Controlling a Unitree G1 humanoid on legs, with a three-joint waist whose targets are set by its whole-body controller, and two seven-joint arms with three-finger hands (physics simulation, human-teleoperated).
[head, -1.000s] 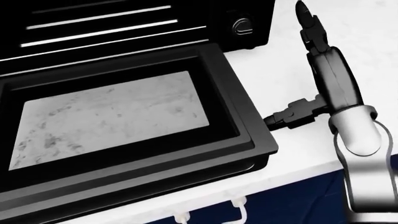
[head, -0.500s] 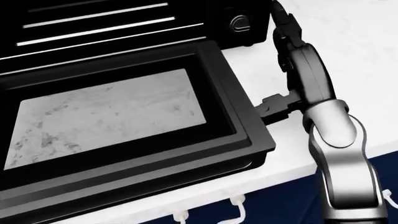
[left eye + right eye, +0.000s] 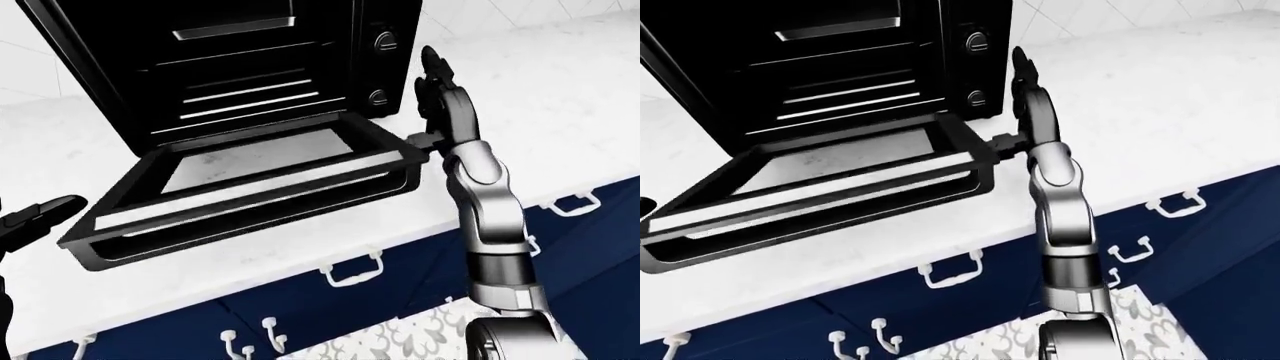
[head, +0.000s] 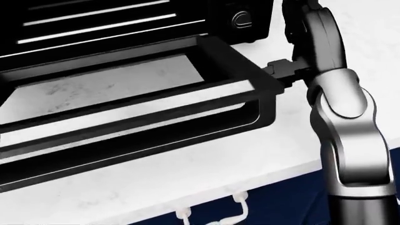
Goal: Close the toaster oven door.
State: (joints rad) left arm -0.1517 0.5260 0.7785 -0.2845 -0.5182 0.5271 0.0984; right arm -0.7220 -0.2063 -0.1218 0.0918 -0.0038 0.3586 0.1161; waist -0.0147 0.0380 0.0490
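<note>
The white counter (image 3: pixel 560 112) carries the black toaster oven (image 3: pixel 230 60) at the far left, its glass door (image 3: pixel 250 176) hanging open, tilted partly up. The right hand (image 3: pixel 432 112) stands beside the door's right corner, fingers pointing up, the thumb at that corner. The left hand (image 3: pixel 30 221) shows only partly at the left edge, its state unclear.

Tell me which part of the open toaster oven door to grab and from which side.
Take the handle bar along the free edge of the toaster oven door, coming from below. The door hangs open, partly raised, hinged at the oven, so lifting that far edge likely swings it shut. The right hand is at its right corner.
</note>
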